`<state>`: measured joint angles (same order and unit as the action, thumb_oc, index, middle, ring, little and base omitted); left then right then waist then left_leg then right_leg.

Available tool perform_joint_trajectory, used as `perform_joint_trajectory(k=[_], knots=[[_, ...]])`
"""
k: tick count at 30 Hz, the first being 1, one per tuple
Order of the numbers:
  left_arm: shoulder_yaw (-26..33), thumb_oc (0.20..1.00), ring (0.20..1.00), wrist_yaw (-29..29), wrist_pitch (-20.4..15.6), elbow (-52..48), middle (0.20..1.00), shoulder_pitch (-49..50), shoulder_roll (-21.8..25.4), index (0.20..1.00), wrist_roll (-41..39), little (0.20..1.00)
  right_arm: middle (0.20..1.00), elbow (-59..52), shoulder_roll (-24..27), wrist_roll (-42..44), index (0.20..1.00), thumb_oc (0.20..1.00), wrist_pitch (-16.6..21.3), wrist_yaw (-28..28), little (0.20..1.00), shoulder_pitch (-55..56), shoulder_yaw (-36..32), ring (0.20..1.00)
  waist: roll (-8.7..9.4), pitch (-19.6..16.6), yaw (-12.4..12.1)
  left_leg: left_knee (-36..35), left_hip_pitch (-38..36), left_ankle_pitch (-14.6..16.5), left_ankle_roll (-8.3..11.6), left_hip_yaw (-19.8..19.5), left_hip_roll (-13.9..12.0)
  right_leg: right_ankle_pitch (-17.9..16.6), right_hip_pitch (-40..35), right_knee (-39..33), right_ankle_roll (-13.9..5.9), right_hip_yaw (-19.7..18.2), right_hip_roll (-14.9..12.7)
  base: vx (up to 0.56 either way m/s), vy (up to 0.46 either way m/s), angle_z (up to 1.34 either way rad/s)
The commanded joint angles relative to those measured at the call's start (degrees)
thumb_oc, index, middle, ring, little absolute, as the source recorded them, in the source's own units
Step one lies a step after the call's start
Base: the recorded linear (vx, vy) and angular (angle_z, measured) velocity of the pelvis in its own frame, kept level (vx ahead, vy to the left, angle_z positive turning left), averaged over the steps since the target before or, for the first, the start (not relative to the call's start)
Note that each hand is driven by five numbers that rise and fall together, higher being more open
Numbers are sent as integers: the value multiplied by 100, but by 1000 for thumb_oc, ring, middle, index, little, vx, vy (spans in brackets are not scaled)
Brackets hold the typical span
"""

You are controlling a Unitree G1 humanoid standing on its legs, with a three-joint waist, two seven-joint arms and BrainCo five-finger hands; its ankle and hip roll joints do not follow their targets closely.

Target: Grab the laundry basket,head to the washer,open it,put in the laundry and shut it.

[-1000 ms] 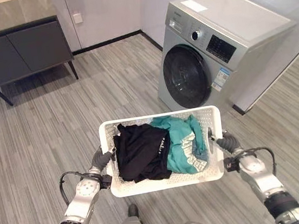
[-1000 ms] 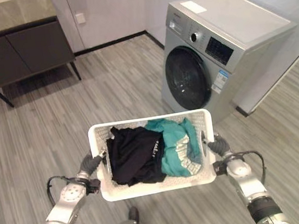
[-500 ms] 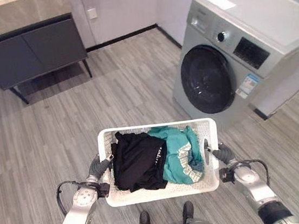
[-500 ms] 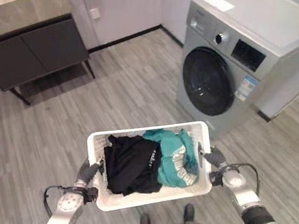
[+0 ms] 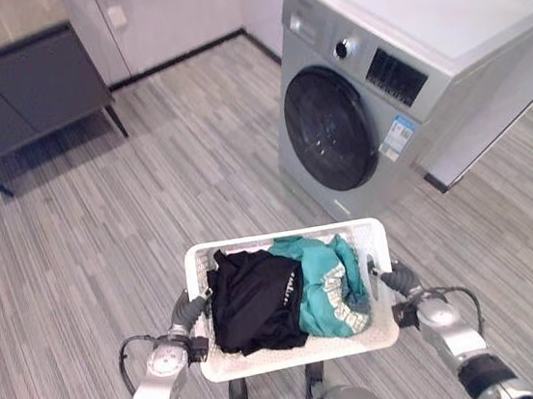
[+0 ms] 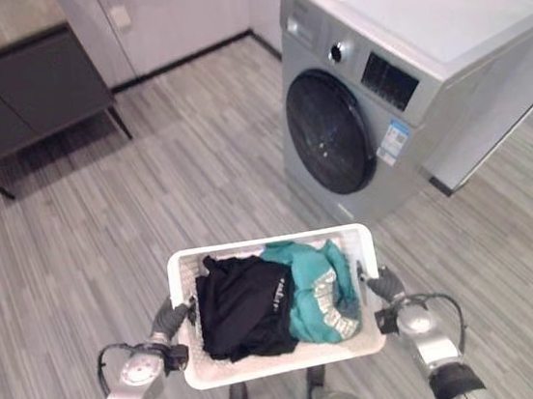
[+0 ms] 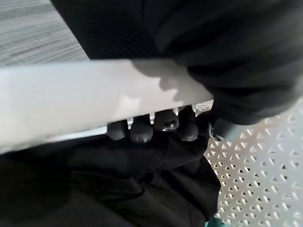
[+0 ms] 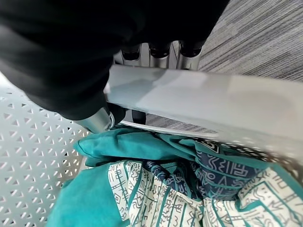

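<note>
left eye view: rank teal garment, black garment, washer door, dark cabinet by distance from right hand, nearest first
From the right hand:
1. Teal garment, in the basket's right half, beside the hand.
2. Black garment, in the basket's left half.
3. Washer door, ahead on the floor, shut.
4. Dark cabinet, far back on the left.

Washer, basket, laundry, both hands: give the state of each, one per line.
washer: door shut.
laundry basket: carried off the floor, level.
black garment: bunched in the basket.
teal garment: bunched beside it.
left hand: fingers curled round the rim.
right hand: curled round the opposite rim.
</note>
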<state>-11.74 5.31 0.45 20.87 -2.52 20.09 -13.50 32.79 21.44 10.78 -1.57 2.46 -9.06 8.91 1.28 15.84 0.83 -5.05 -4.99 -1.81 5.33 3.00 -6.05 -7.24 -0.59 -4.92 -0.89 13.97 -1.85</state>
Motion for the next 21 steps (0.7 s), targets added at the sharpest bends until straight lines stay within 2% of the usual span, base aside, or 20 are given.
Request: perform_joint_trajectory(k=[1, 5, 9, 10, 11, 12, 13, 14, 15, 16, 17, 18, 19, 20, 21], knots=[[663, 200, 200, 398, -327, 261, 200, 87, 420, 200, -275, 200, 200, 293, 873, 191, 200, 200, 121, 505, 200, 306, -830, 200, -52, -1091, -84, 532, 270, 664, -161, 544, -90, 1053, 265, 629, -444, 187, -659, 28, -70, -10], [741, 200, 200, 471, -346, 281, 200, -36, 493, 200, -288, 200, 200, -41, 950, 291, 200, 200, 180, 560, 200, 183, -864, 200, 24, -1045, -76, 677, 341, 639, -79, 517, -243, 1216, 280, 751, -365, 83, -545, 28, -106, -4], [871, 200, 200, 494, -344, 202, 200, -172, 577, 200, -352, 200, 200, -608, 1175, 306, 200, 200, 241, 608, 200, 68, -904, 200, 125, -960, -57, 1256, 514, 710, 71, 539, -574, 1457, 217, 848, -203, 92, -306, 49, -169, 3], [903, 200, 200, 495, -334, 172, 200, -207, 622, 200, -346, 200, 200, -751, 1236, 323, 200, 200, 261, 597, 200, 23, -907, 200, 151, -918, -65, 1572, 625, 591, 120, 520, -681, 1503, 142, 834, -133, 106, -221, 52, -215, 0], [931, 200, 200, 498, -328, 119, 200, -274, 693, 200, -344, 200, 200, -973, 1323, 314, 200, 200, 257, 581, 200, -12, -920, 200, 176, -794, -102, 2190, 876, 391, 165, 418, -793, 1550, 58, 849, -42, 105, -125, 31, -230, -5], [946, 200, 200, 508, -327, 82, 200, -355, 745, 200, -338, 200, 200, -1160, 1398, 291, 200, 200, 265, 565, 200, -51, -920, 200, 221, -679, -150, 2695, 1103, 168, 174, 296, -811, 1569, 1, 854, 38, 93, -65, 9, -218, -8], [928, 200, 200, 518, -337, 70, 200, -469, 785, 200, -341, 200, 200, -1269, 1472, 284, 200, 200, 274, 573, 200, -104, -916, 200, 262, -598, -179, 3188, 1360, 60, 164, 193, -807, 1577, -47, 840, 92, 125, -28, 17, -179, -10], [912, 200, 200, 551, -359, 89, 200, -631, 840, 200, -363, 200, 200, -1326, 1563, 293, 200, 200, 284, 580, 200, -211, -907, 200, 299, -543, -168, 3579, 1614, 97, 124, 177, -816, 1594, -96, 792, 112, 184, 13, 117, -144, -6], [886, 200, 200, 580, -367, 74, 200, -766, 886, 200, -385, 200, 200, -1370, 1637, 313, 200, 200, 282, 603, 200, -280, -912, 200, 326, -571, -134, 3567, 1670, 229, 130, 253, -858, 1683, -167, 735, 83, 191, 45, 102, -67, 4], [874, 200, 200, 608, -366, 52, 200, -936, 954, 200, -411, 200, 200, -1431, 1757, 343, 200, 200, 257, 616, 200, -397, -936, 200, 339, -517, -143, 3472, 1815, 280, 50, 384, -841, 1648, -147, 696, 85, 236, 24, 164, 34, 12], [820, 200, 200, 668, -386, -20, 200, -1207, 1072, 200, -425, 200, 200, -1467, 1913, 387, 200, 200, 266, 654, 200, -565, -922, 200, 379, -491, -177, 2998, 2072, 470, 0, 346, -686, 1709, -116, 706, 40, 219, -24, 59, 71, 15], [820, 200, 200, 668, -386, -20, 200, -1207, 1073, 200, -425, 200, 200, -1467, 1912, 387, 200, 200, 267, 654, 200, -565, -922, 200, 380, -491, -176, 2995, 2070, 469, 0, 346, -685, 1710, -116, 707, 39, 219, -26, 143, 95, 6], [793, 200, 200, 696, -397, -51, 200, -1321, 1147, 200, -432, 200, 200, -1474, 1982, 407, 200, 200, 286, 664, 200, -650, -906, 200, 381, -488, -199, 2599, 2141, 391, 18, 246, -654, 1770, -113, 742, 24, 202, -17, 268, 168, -8], [771, 200, 200, 747, -425, -103, 200, -1507, 1291, 200, -458, 200, 200, -1471, 2100, 451, 200, 200, 326, 683, 200, -792, -892, 200, 324, -504, -264, 1541, 2159, -67, 120, -61, -703, 1918, -189, 847, -7, 103, 70, 364, 221, -14], [755, 200, 200, 772, -442, -79, 200, -1614, 1361, 200, -468, 200, 200, -1447, 2154, 481, 200, 200, 352, 698, 200, -873, -892, 200, 327, -491, -293, 1145, 2194, -229, 167, -201, -740, 2006, -256, 890, -20, 49, 78, 287, 179, -10]])
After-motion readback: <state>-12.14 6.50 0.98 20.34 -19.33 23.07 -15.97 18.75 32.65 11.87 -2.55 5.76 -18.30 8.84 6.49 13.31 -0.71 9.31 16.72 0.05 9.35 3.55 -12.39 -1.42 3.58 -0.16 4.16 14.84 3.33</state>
